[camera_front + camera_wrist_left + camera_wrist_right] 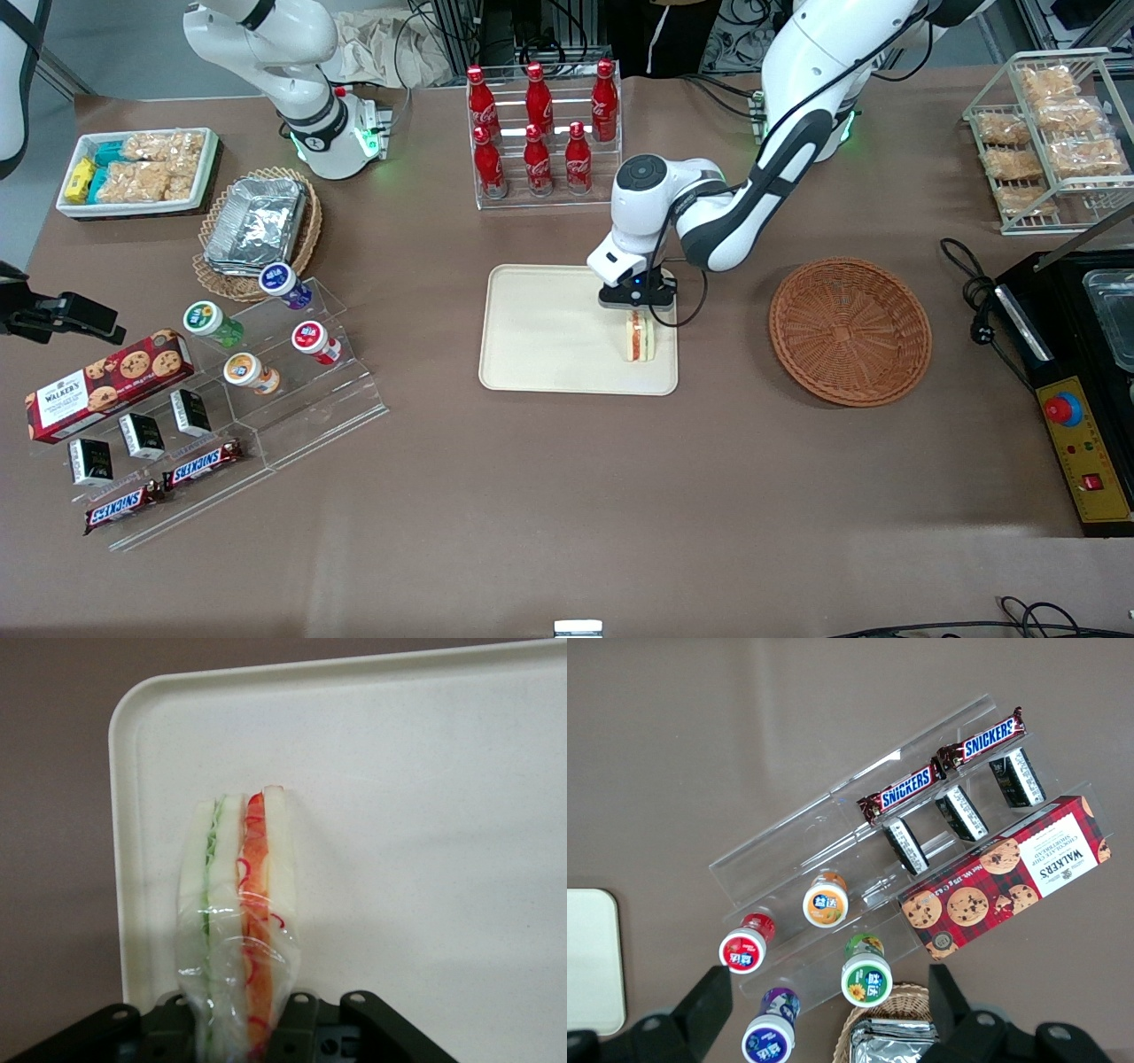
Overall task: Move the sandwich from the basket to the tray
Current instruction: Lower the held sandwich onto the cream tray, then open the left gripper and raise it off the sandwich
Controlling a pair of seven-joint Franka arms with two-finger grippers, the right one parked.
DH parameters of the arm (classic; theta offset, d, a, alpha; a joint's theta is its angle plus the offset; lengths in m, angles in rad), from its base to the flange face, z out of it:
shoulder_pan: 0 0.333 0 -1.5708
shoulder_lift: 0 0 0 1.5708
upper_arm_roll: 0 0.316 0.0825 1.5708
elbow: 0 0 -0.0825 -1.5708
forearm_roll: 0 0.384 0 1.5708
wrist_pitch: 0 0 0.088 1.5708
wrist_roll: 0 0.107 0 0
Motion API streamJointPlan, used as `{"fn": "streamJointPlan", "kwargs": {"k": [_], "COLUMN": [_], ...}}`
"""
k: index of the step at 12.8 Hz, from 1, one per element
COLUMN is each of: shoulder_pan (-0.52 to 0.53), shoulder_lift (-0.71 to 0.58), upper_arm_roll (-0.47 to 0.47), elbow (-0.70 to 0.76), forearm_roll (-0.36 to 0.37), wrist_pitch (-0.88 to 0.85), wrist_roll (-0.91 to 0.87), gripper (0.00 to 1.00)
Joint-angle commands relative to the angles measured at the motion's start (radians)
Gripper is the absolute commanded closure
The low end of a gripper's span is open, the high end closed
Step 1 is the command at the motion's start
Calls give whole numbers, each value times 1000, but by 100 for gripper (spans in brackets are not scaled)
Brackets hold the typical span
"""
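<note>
Plastic-wrapped sandwich (pixel 640 337) stood on edge on the tray (pixel 540 332), right of frame centre, basket (pixel 850 330) empty. Gripper (pixel 638 310) jaws held its top. Looked light, soft, slippery film: grip bread faces gently, not the filling.

It was a robotics lab staged as a snack shop: cola bottles (pixel 540 124) at twelve o'clock, emergency-stop box (pixel 1085 447) at three.
</note>
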Motion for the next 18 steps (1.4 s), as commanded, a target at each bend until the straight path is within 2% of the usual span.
{"fn": "streamJointPlan", "kwargs": {"k": [1,5,8,11,13,15,16,18], "shoulder_pan": [0,32,34,34,36,92,117,105], "shoulder_lift": [39,8,-99,-164,-204,-247,-270,-323], "upper_arm_roll": [5,-1,-1,-29,-26,-20,-3,109], "elbow": [23,63,78,233,395,540,589,653], "forearm_roll": [41,8,-129,-277,-418,-540,-566,-618], "wrist_pitch": [4,-9,-57,-300,-547,-736,-809,-932], "wrist_roll": [-31,-31,-17,15,150,285,340,466], "gripper": [0,0,0,0,0,0,0,0]}}
